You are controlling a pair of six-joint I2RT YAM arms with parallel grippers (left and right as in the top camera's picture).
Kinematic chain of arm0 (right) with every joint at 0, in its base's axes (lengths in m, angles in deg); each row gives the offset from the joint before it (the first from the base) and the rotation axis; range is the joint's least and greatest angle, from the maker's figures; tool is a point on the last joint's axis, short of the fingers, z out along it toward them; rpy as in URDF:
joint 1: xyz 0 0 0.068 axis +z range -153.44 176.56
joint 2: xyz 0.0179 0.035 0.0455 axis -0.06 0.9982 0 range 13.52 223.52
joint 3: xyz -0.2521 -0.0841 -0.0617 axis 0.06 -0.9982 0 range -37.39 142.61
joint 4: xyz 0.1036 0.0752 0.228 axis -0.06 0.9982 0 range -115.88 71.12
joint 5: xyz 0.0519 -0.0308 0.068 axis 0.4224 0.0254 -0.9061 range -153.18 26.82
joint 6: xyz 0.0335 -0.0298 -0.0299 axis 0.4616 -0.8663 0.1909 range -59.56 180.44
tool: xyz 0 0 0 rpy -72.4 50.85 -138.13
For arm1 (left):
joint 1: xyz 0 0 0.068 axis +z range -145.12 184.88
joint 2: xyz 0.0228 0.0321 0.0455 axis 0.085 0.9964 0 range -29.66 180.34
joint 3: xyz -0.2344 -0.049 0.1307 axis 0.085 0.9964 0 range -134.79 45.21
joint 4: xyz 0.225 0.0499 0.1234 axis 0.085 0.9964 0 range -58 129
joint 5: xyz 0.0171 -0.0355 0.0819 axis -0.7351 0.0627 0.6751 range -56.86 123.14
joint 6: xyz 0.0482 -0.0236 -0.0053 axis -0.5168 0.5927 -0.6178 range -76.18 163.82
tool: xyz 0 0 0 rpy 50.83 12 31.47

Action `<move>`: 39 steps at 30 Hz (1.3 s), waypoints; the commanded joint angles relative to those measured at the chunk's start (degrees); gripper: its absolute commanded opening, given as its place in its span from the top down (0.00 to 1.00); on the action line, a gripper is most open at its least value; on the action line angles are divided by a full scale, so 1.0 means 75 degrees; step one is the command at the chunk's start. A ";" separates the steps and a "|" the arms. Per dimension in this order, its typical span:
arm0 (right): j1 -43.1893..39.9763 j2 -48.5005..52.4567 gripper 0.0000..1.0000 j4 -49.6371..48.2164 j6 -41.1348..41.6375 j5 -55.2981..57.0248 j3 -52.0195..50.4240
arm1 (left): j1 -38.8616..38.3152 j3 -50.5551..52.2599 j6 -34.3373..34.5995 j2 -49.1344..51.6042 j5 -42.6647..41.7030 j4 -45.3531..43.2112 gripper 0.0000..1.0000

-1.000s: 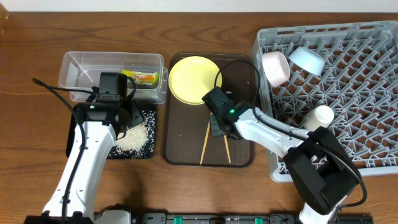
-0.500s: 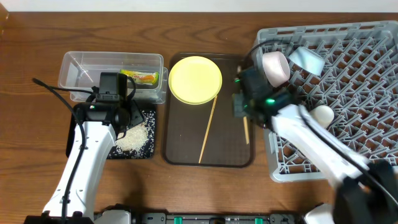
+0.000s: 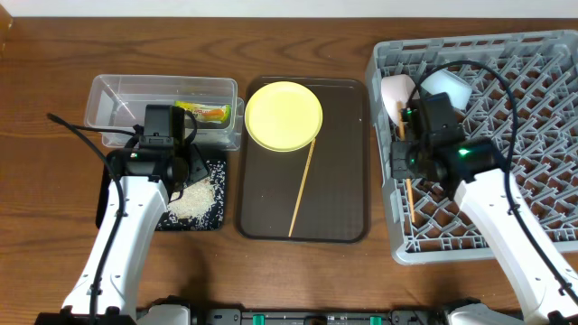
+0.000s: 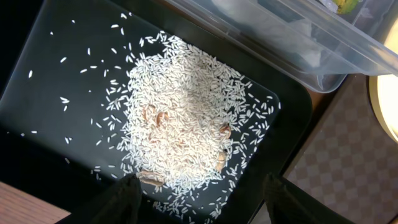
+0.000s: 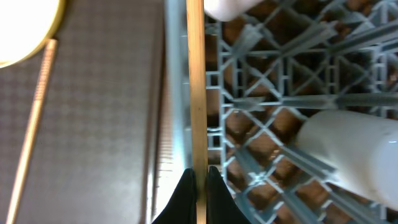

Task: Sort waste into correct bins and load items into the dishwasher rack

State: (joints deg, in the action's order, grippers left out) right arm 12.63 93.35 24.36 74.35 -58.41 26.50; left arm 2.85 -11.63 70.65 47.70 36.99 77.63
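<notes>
One chopstick (image 5: pixel 196 93) is clamped in the right gripper (image 5: pixel 198 183) above the left edge of the dishwasher rack (image 3: pixel 542 108). A second chopstick (image 3: pixel 302 190) lies on the brown tray (image 3: pixel 343 199), its tip at the yellow plate (image 3: pixel 283 115). The left gripper (image 4: pixel 205 199), jaws apart, hovers over rice (image 4: pixel 180 118) in the black tray (image 4: pixel 31 124).

Plate (image 3: pixel 284 115): bright yellow, plain.
Rack (image 3: pixel 533 117): grey, with criss-cross bars all over.
Serving tray (image 3: pixel 339 181): dark brown, with tiny checks.
Table (image 3: pixel 36 226): brown wood with darker streaks.
Rice (image 4: pixel 180 118): white, with a few brownish bits.
Black tray (image 4: pixel 37 121): black, plain.
Tub (image 3: pixel 113 99): see-through.
Wrapper (image 3: pixel 208 112): green and yellow, with some orange.
Pink bowl (image 3: pixel 396 90): white and pink.
Blue bowl (image 3: pixel 447 88): light blue.
Loose chopstick (image 3: pixel 302 187): light brown wood.
Held chopstick (image 5: pixel 197 93): light brown wood.
Arms (image 3: pixel 126 235): white with black parts.
</notes>
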 commanded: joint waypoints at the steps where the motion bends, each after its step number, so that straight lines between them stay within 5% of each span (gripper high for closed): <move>1: -0.0216 0.0140 0.99 0.0017 -0.0609 0.0023 -0.0102 | 0.0032 0.0050 0.0041 -0.0035 0.0146 -0.0006 0.34; 13: -0.0198 0.1463 0.98 -0.0020 -0.0662 -0.0300 -0.0125 | 0.0032 0.0050 0.0041 -0.0035 0.0146 -0.0003 0.34; 19: -0.0198 0.1542 0.63 -0.0192 -0.0545 -0.0306 -0.0125 | 0.0032 0.0050 0.0041 -0.0035 0.0146 -0.0003 0.34; 27: -0.0189 0.1542 0.76 -0.0294 -0.0548 -0.1032 -0.0125 | 0.0032 0.0050 0.0041 -0.0035 0.0146 -0.0006 0.34; 39: -0.0192 0.1542 0.75 -0.1075 -0.0425 -0.1818 -0.0125 | 0.0032 0.0047 0.0041 -0.0035 0.0146 -0.0003 0.34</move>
State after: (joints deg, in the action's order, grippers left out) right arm 10.51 104.89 17.67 70.48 -63.98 25.80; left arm 2.85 -11.63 70.65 47.70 36.99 77.60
